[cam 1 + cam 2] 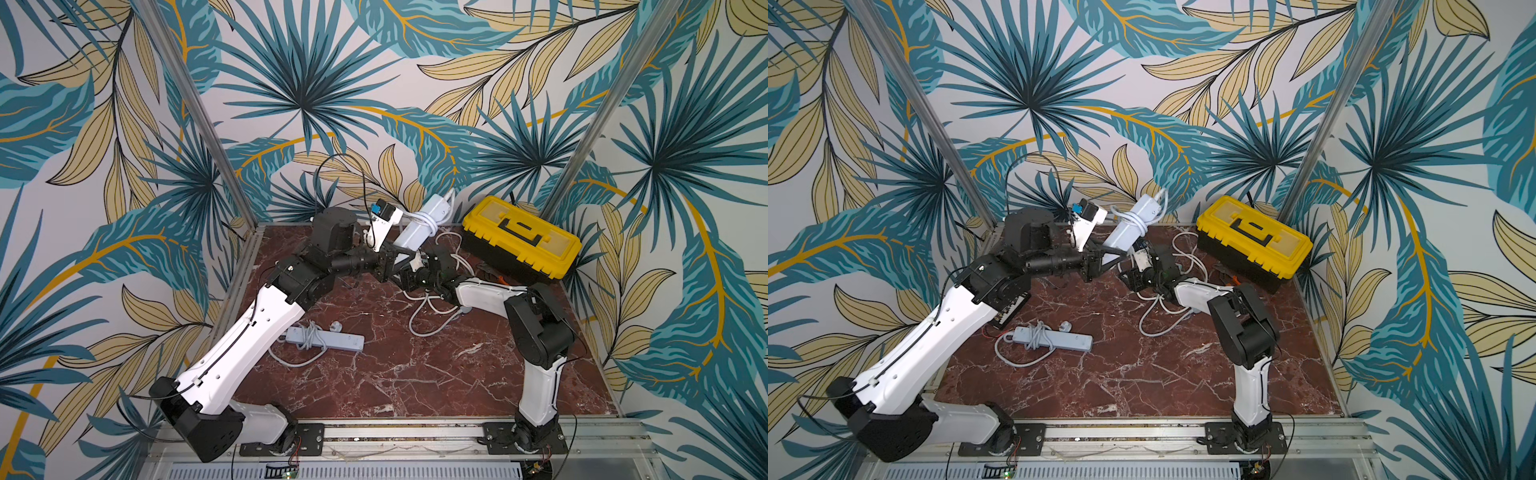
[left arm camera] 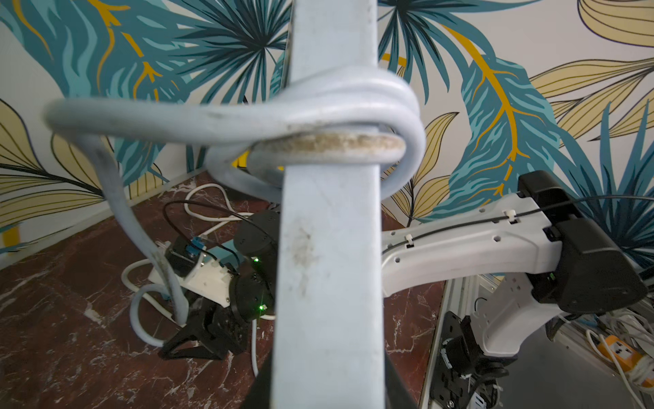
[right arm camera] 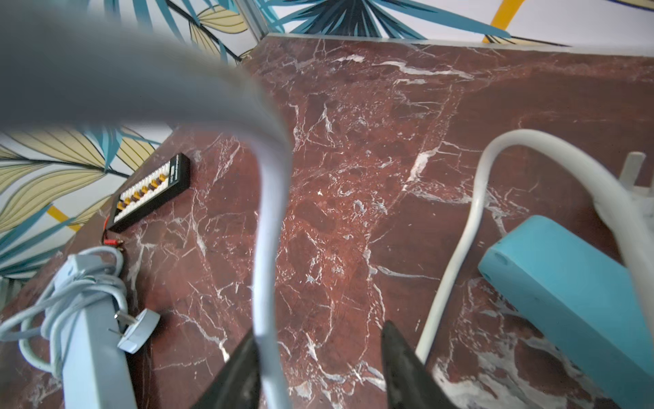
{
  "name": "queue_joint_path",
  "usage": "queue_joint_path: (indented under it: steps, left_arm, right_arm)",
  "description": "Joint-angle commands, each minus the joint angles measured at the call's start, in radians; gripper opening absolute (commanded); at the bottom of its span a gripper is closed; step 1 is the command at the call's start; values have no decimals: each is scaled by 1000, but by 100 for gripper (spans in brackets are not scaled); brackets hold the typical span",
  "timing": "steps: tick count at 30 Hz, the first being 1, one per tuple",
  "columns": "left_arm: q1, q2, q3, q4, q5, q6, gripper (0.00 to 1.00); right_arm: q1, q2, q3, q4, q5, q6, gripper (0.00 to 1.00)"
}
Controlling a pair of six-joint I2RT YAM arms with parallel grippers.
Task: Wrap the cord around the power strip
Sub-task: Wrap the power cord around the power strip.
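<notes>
**Beside the yellow toolbox: strip held up, cord between the right jaws**

Just beside the yellow toolbox (image 1: 521, 237), on its side toward the left arm, the power strip (image 1: 415, 235) is in the air above the tabletop (image 1: 415, 374). The left tool (image 1: 407, 252) is clamped firmly on its lower end. The long axis of the strip rises tilted from this tool toward the back wall, so the upper end is free. Some turns of the cord (image 2: 226, 120) lie around its middle, and the loose rest hangs down and curls on the tabletop near the toolbox.

The right tool (image 3: 320, 331) is below the strip, close to the tabletop. Its jaws stand apart. The cord passes between them and leans on one finger (image 3: 240, 368), while the other does not touch it. The right arm is therefore nearer to the loose cord, and I judge that the next turn must go across the long axis.

The strip is a long bar of pale hard plastic, scuffed and a little dirty. The cord is thick, round and rubbery, with a brownish worn patch. The tabletop has a red-brown marble pattern with white veins.
</notes>
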Motion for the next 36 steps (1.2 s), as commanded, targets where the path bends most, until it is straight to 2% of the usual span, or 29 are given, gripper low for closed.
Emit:
queue_joint_path:
  steps: [1,3,7,11,14,16,19,23,28,31,36]
  left_arm:
    - [47,-59,-2,130,-23,-8,0]
    - [98,-73,-14,129,-31,-17,0]
    - [201,-93,-52,122,-48,-8,0]
    - [253,-90,-70,48,-125,71,0]
    - [256,-55,-72,-35,-239,156,0]
    - [256,-19,-78,-78,-300,196,0]
    - [256,24,-107,-91,-336,225,0]
    - [245,74,-133,-94,-355,266,0]
    - [139,150,-126,-169,-365,410,0]
    - [77,158,-147,-194,-271,464,0]
    - [44,101,-219,-192,-40,477,0]
  right_arm:
    - [0,-62,-27,-101,53,-85,25]
    - [9,-103,-46,-167,110,-154,14]
    - [27,-207,-120,-235,274,-282,0]
    - [33,-338,-236,-218,467,-391,0]
    - [55,-433,-308,-176,625,-525,0]
    - [83,-510,-354,-124,671,-644,0]
    - [109,-624,-389,-85,662,-785,0]
    - [140,-753,-344,-181,550,-951,0]
    - [144,-789,-160,-313,454,-1012,0]
    - [136,-723,1,-403,424,-1008,0]
    - [46,-541,245,-595,337,-975,0]
